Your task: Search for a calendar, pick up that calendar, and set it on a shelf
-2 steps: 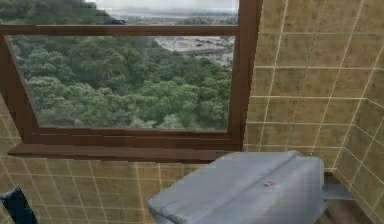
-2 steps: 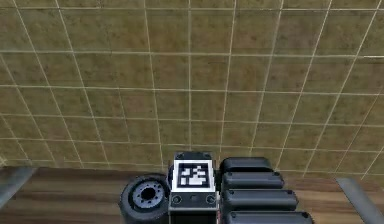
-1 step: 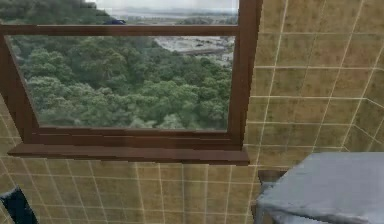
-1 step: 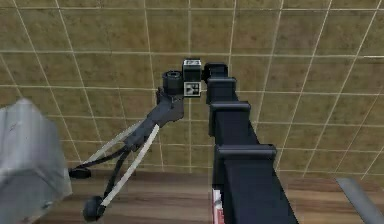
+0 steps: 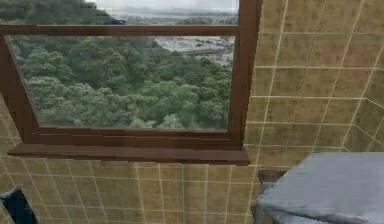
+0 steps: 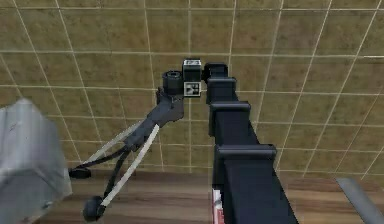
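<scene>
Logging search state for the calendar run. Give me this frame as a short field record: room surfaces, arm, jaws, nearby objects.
wall: tan tiled wall
window: brown-framed window, trees outside
floor: wood floor
arm: dark arm, reaching toward the tiles
jaws: angled down toward the arm side view's left, near a grey object
held item: none
other: grey block at the forward view's lower right

The arm (image 6: 240, 150) reaches out, tool (image 6: 90, 187) slanting downward.
</scene>
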{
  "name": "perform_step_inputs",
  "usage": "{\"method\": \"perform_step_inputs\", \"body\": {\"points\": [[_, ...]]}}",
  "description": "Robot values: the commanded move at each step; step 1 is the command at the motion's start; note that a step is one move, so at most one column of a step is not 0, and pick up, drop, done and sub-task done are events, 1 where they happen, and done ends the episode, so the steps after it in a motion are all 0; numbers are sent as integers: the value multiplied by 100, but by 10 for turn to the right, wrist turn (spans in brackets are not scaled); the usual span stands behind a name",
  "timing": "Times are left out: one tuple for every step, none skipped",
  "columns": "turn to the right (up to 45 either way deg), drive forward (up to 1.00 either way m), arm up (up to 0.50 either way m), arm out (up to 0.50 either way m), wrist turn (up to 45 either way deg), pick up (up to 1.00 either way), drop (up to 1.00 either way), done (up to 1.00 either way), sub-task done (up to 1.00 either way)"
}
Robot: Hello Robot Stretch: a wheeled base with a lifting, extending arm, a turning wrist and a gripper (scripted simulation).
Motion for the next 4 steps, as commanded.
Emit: {"method": "perform_step_inputs", "body": {"points": [[0, 0, 0, 0, 450, 0, 0, 0, 0], [0, 0, 0, 0, 0, 0, 100, 0, 0], [0, 0, 0, -10, 0, 0, 0, 0, 0], [0, 0, 0, 0, 0, 0, 0, 100, 0]]}}
